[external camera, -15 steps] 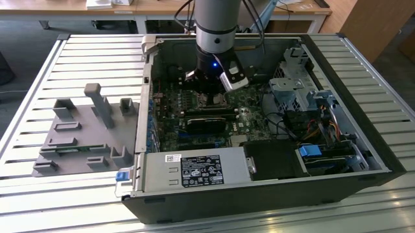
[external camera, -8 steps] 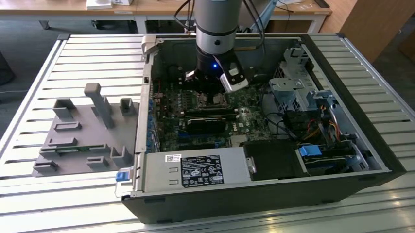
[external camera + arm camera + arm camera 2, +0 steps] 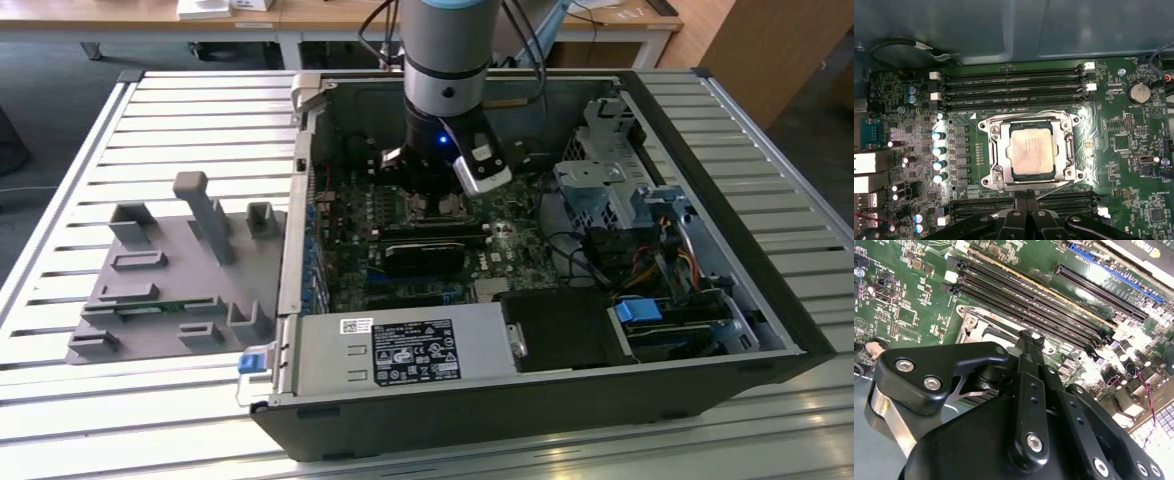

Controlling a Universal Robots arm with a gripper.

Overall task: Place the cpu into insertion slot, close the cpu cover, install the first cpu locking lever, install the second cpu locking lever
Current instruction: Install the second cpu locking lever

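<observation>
Flat square silvery-grey cpu (image 3: 1033, 150) sits in the socket at centre frame in the first wrist view, thin silvery metal cpu cover (image 3: 1029, 120) framing it. Black gripper (image 3: 1026, 200), fingers pressed together and empty, sits directly below it at bottom centre.

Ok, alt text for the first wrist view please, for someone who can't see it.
A green motherboard seen from above, with the cpu seated in its socket and the cpu cover closed flat around it as a silvery frame. Long black memory slots run along two sides of the socket, and the black gripper sits at the socket's edge.
</observation>
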